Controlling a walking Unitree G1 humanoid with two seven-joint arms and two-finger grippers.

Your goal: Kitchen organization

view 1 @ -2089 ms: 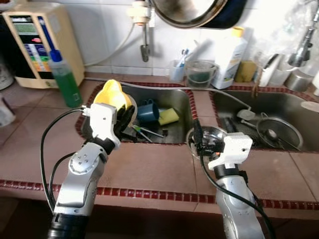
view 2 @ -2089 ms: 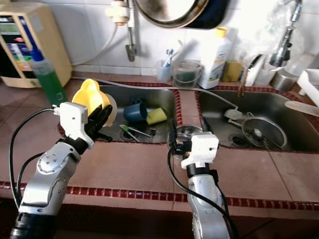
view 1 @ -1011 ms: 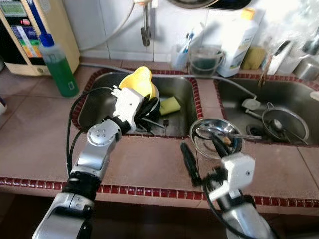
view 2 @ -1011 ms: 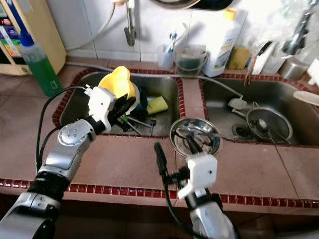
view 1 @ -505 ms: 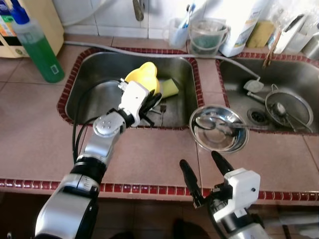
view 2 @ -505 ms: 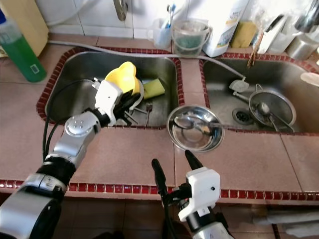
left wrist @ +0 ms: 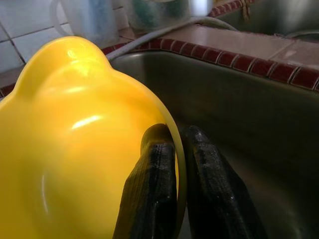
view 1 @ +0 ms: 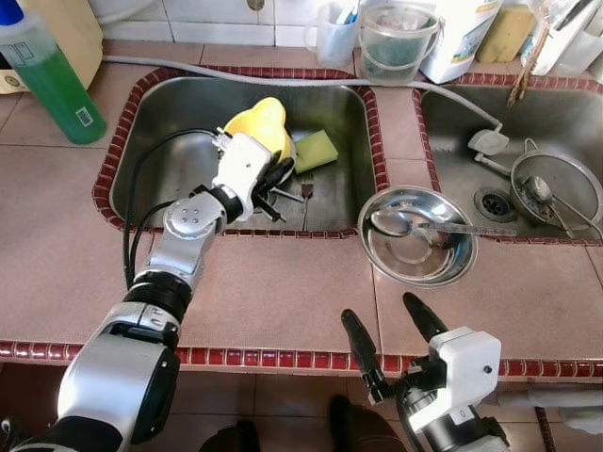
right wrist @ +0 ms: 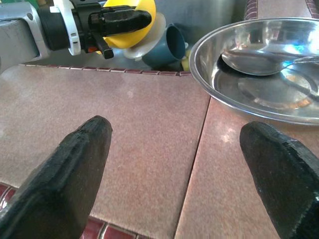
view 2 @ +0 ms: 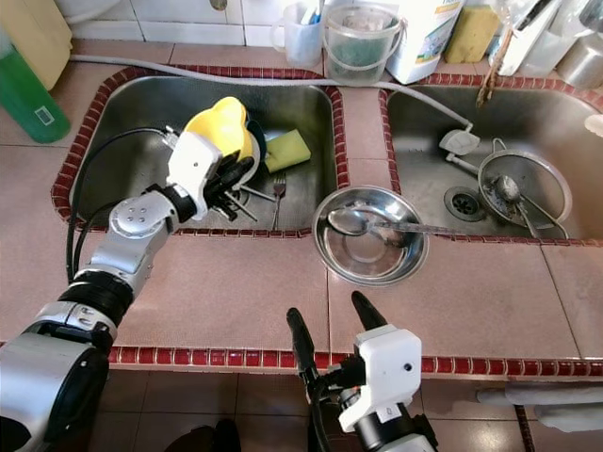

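Observation:
A yellow plastic bowl (view 1: pixel 258 122) is tipped on its side in the left sink (view 1: pixel 170 141), over other dishes. My left gripper (view 1: pixel 270 181) is shut on its rim; the left wrist view has one finger (left wrist: pixel 152 194) inside the bowl (left wrist: pixel 75 129) and the other outside. On the counter between the sinks sits a steel bowl (view 1: pixel 417 270) with a spoon (view 1: pixel 390 224) in it. My right gripper (view 1: pixel 380 314) hovers open and holding nothing over the counter's front edge, short of the steel bowl (right wrist: pixel 259 94).
A yellow sponge (view 1: pixel 317 149), a fork (view 1: pixel 307 193) and a blue cup (right wrist: pixel 172 47) lie in the left sink. A green soap bottle (view 1: pixel 52 80) stands at the left. The right sink holds a strainer (view 1: pixel 556 188). Tubs and bottles (view 1: pixel 396 38) line the back wall.
The view has tilted down toward the counter. My left gripper has carried the yellow bowl lower into the sink. My right gripper has drawn back from the steel bowl to the front edge.

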